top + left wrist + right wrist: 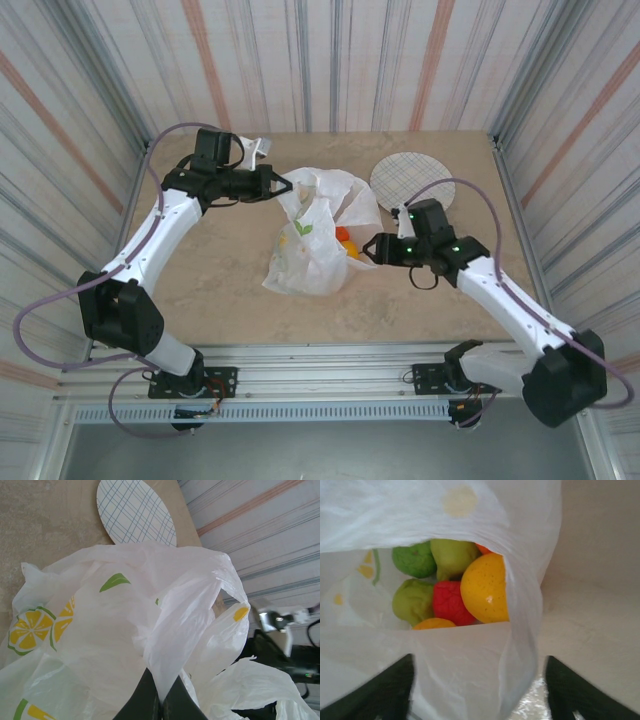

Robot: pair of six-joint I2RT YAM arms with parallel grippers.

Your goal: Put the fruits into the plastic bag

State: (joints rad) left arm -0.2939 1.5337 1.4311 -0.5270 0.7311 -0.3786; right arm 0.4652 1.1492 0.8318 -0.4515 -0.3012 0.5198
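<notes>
while my left pincer (161,692) pinches the plastic bag (115,625) by its rim, my right pincer (479,695) gapes wide at the mouth, fruits (447,602) straight ahead inside.

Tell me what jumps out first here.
The lemon-print plastic bag sits crumpled in the middle of the table, the left end effector pinching its upper film shut. Through the bag's mouth, the right wrist view shows the fruits piled inside: green, red and orange, with the right end effector open just before it. A checked plate lies at the table's far right.
</notes>
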